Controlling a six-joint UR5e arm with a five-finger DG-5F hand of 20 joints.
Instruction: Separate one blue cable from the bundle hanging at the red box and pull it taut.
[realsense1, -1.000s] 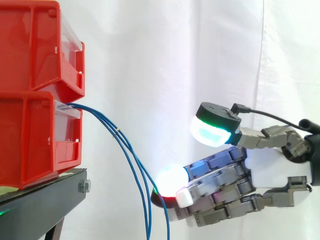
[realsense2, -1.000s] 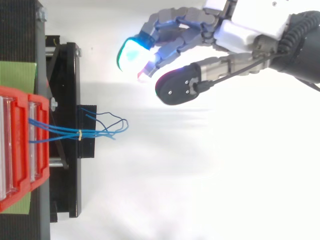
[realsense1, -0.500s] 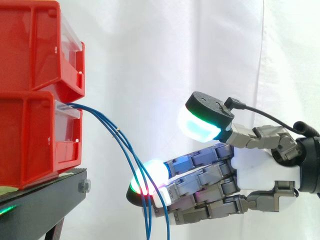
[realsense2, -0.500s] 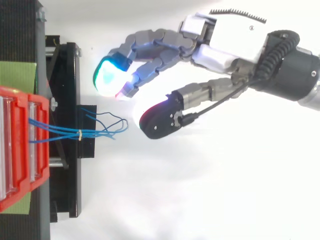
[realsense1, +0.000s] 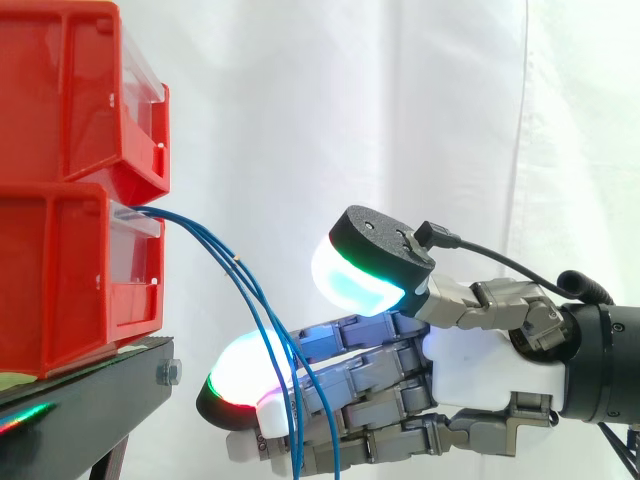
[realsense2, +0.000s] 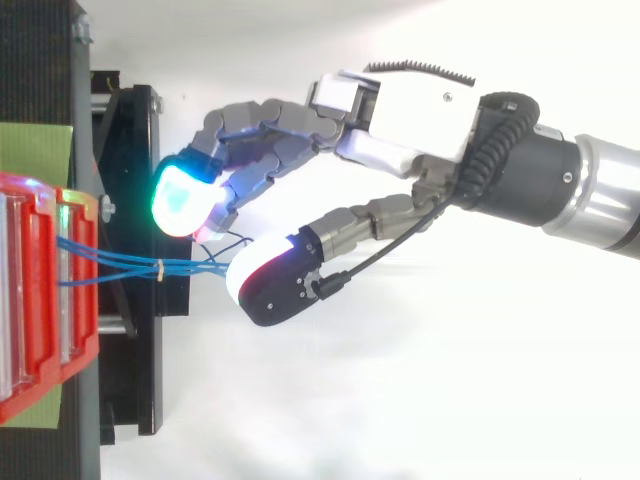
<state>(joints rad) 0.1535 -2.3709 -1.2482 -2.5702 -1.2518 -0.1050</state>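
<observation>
Cables (realsense2: 142, 265) (thin, blue) near hand (realsense1: 482, 372)

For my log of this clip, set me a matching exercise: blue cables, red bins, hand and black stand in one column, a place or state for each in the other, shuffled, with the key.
1. blue cables
2. red bins
3. hand
4. black stand

A. carries the stack
B. open, fingers at the hanging strands
C. stacked one on the other
D. hang from the lower bin's front

Pairs: 1-D, 2-C, 3-B, 4-A.
</observation>
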